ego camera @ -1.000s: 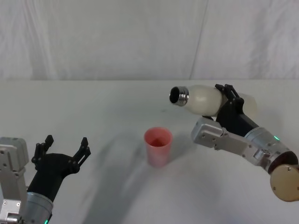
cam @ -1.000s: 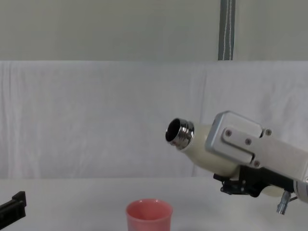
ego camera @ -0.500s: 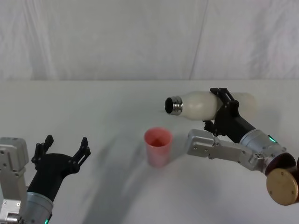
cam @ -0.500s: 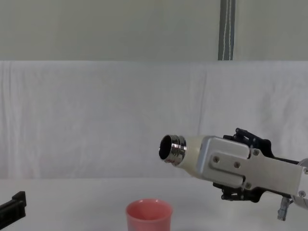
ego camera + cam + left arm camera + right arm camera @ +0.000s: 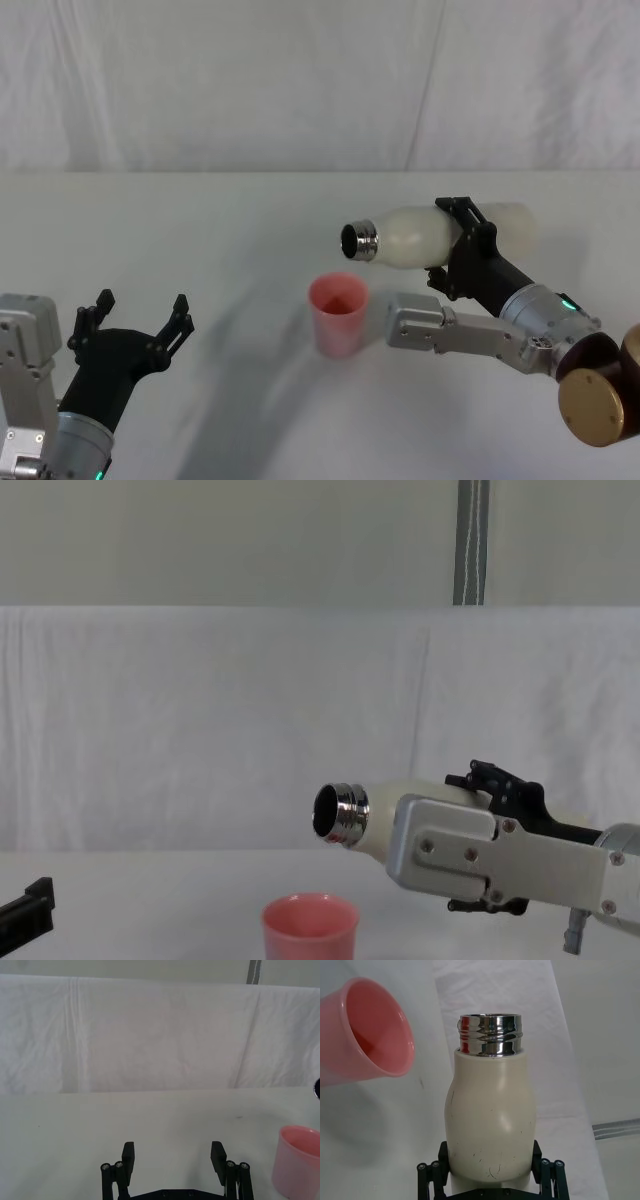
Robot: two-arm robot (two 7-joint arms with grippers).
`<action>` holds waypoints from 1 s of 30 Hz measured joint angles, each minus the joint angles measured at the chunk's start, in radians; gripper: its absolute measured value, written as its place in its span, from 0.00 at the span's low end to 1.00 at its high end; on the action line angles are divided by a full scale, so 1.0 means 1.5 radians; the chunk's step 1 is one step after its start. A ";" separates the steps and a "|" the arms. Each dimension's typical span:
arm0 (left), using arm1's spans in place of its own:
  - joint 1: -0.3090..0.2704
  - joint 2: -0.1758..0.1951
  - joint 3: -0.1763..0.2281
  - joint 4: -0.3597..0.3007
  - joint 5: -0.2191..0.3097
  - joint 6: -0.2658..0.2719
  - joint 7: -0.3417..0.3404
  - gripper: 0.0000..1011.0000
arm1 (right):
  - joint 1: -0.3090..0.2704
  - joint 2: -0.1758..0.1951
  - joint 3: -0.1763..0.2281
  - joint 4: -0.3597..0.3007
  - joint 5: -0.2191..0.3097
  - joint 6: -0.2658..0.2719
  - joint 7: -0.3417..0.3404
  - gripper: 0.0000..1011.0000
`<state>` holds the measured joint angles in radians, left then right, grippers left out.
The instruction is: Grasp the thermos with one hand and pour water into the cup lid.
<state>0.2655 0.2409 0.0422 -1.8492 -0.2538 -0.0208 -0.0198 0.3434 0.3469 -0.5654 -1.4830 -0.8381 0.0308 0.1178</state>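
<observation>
The cream-white thermos [image 5: 415, 235] lies almost level in the air, its open steel neck [image 5: 358, 241] pointing left, just above and right of the pink cup lid [image 5: 338, 312]. My right gripper [image 5: 462, 243] is shut on the thermos body. In the right wrist view the thermos [image 5: 490, 1115] sits between the fingers with the cup lid [image 5: 367, 1035] to the left of its neck. From the chest, the neck [image 5: 341, 813] hangs above the cup lid [image 5: 310, 928]. No water is seen falling. My left gripper [image 5: 138, 318] rests open at the near left, also in its own wrist view [image 5: 173, 1158], where the cup lid [image 5: 299, 1160] stands off to one side.
The white table [image 5: 230, 230] is backed by a white draped cloth [image 5: 300, 80]. A grey pole [image 5: 471, 540] stands behind the cloth.
The right arm has carried the thermos leftward and lower, tipping its mouth down toward the cup lid. The left arm has stayed still.
</observation>
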 joint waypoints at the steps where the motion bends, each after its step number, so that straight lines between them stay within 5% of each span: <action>1: 0.000 0.000 0.000 0.000 0.000 0.000 0.000 0.99 | 0.001 0.000 -0.002 0.001 -0.002 -0.001 -0.001 0.94; 30: 0.000 0.000 0.000 0.000 0.000 0.000 0.000 0.99 | -0.002 0.006 -0.019 0.010 -0.044 0.004 -0.032 0.94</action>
<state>0.2655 0.2410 0.0421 -1.8493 -0.2538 -0.0208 -0.0199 0.3407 0.3566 -0.5935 -1.4685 -0.9036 0.0367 0.0700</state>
